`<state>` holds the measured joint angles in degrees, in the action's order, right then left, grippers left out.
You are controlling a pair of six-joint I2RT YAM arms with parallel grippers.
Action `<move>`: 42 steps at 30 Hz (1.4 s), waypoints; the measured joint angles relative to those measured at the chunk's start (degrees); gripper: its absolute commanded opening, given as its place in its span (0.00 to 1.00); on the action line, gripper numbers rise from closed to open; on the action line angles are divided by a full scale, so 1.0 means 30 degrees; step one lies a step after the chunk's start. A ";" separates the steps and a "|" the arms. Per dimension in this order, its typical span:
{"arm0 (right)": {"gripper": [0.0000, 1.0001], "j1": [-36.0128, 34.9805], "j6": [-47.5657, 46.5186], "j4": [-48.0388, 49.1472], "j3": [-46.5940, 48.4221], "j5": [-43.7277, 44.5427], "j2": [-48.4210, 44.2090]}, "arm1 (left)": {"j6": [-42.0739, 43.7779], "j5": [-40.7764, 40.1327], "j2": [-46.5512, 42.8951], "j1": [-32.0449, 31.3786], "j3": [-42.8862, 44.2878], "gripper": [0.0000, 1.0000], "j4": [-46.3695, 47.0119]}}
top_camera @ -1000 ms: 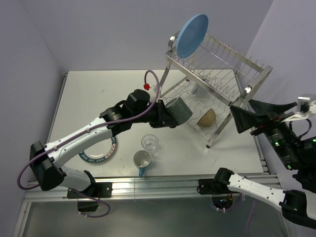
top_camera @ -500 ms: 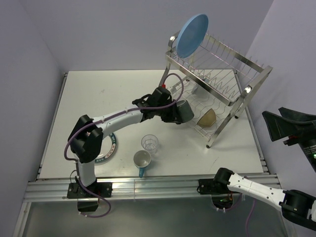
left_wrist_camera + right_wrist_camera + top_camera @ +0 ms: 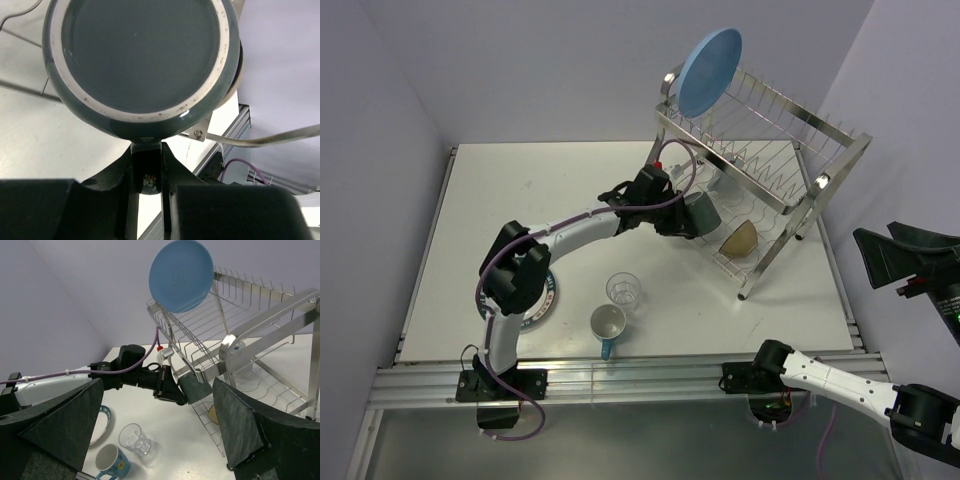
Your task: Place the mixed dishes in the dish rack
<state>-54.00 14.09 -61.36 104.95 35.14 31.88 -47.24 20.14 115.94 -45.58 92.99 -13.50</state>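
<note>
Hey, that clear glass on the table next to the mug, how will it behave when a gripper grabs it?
The clear glass looks rigid and smooth-walled, so it may slip in a loose grip. It looks thin, so probably light and breakable if knocked. The white-and-blue mug stands close beside it, so a push that way would likely knock them together.

The white table (image 3: 470, 220) carries four things. The silver wire dish rack (image 3: 760, 180) stands on its slanted legs at the far right. Toward the near edge sit a clear glass (image 3: 623, 291) and, just beside it, an upright white-and-blue mug (image 3: 608, 324). To their left lies a white plate with a teal lettered rim (image 3: 548, 300) — only partly showing.
</note>
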 measured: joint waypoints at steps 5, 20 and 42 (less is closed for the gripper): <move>0.96 0.0007 0.0000 -0.0007 -0.0073 -0.0015 0.0248 | 0.0015 0.0481 0.1027 0.0022 0.0692 0.00 0.0284; 0.94 0.0124 0.0583 -0.0663 0.0306 -0.0328 0.0641 | 0.2769 0.0474 0.3876 0.0634 0.4765 0.00 -0.0903; 0.93 0.0306 0.1027 -0.0787 -0.0124 -0.1581 0.1625 | 0.9420 -0.4299 0.5486 0.0393 0.7628 0.00 -0.3417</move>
<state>-53.08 17.17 -63.72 104.57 30.39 36.75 -18.98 7.25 132.40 -44.40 115.87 -23.75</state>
